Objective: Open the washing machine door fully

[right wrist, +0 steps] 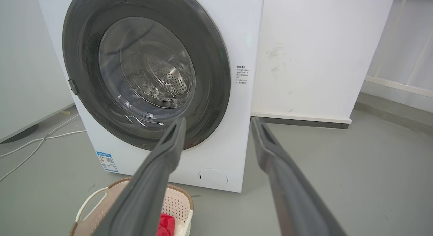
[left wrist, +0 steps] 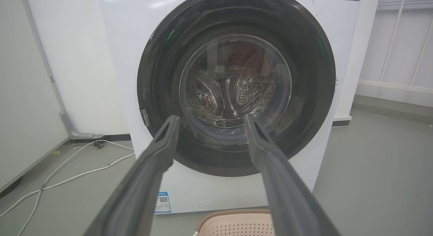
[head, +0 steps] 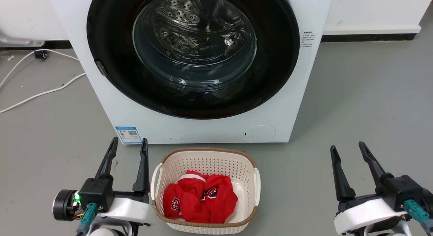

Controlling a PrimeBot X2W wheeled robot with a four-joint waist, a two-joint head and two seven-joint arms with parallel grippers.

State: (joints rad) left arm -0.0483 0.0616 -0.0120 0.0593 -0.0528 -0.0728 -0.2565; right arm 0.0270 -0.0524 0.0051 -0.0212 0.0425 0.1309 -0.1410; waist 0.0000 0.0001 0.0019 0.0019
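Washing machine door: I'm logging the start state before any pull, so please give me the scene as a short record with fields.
washing machine door: shut, flush with the white machine front
door edge: small grey tab on its left rim
left gripper: open, empty, low, apart from the door
right gripper: open, empty, low, apart from the door
basket: on the floor before the machine, between the grippers, red clothes inside
task state: opening not yet begun
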